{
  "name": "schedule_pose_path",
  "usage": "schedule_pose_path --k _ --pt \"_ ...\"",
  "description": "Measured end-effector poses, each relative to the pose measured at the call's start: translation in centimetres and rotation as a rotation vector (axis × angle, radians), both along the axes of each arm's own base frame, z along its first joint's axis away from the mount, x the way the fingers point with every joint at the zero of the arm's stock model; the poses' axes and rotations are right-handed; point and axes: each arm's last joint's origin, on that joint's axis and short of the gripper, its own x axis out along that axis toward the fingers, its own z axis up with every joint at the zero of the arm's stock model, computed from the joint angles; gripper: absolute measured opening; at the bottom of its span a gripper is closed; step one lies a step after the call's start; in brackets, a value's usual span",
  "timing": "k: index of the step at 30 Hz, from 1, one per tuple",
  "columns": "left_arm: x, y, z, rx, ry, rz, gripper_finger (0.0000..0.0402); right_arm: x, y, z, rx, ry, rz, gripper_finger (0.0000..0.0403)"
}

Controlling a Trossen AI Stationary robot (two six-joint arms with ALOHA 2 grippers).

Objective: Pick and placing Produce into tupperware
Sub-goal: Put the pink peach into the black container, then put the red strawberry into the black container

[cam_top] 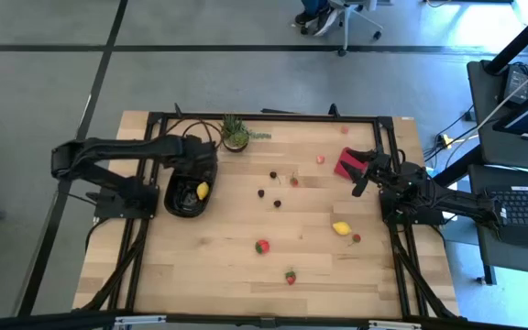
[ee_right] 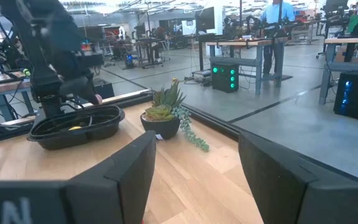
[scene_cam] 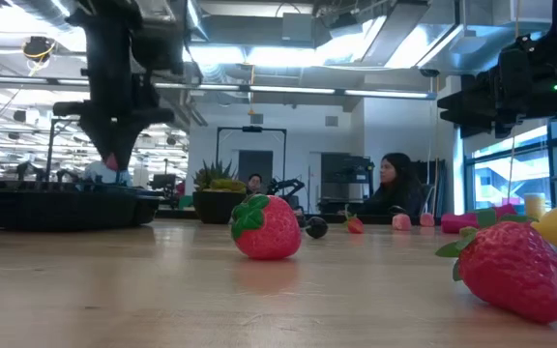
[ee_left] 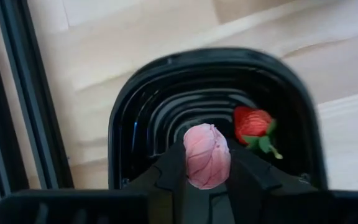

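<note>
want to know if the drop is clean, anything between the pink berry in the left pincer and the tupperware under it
Nothing visible. The left pincer holds the pink berry directly over the open tupperware, with bare black floor beneath it. A strawberry already lies inside, off to one side and not under the berry.

Glossy black plastic tupperware (ee_left: pixel 135 118) with ribbed floor on pale, smooth-grained wooden table (cam_top: pixel 236 275).
</note>
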Motion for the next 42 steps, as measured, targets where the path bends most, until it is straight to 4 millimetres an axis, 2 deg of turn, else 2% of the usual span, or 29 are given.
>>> schedule_pose_path --k 7,18,25,28,31,34,39,42 --pt "0.5 1.3 -1.7 -0.061 0.076 0.005 0.0101 0.0 0.0 0.0 0.000 0.000 0.000 0.0232" --pt "0.4 1.4 -1.7 -0.063 0.096 -0.041 0.0139 0.0 0.0 0.0 0.000 0.000 0.000 0.0232" --pt "0.5 1.5 -1.6 -0.035 0.105 -0.063 0.0210 0.0 0.0 0.0 0.000 0.000 0.000 0.0232" --pt "0.7 1.4 -1.3 0.035 0.125 -0.080 0.0240 0.0 0.0 0.0 0.000 0.000 0.000 0.0232" --pt "1.6 0.8 -0.1 0.135 0.149 -0.185 0.0258 0.0 0.0 0.0 0.000 0.000 0.000 0.0232" --pt "3.5 -0.1 1.5 0.221 0.102 -0.357 0.0265 0.0 0.0 0.0 -0.001 0.001 0.000 0.0232" --pt "7.2 -3.1 3.9 0.286 -0.140 -0.704 0.0261 0.0 0.0 0.0 -0.002 0.002 0.000 0.0232" --pt "8.7 -5.2 4.7 0.284 -0.302 -0.860 0.0258 0.0 0.0 0.0 -0.002 0.002 0.001 0.0232"
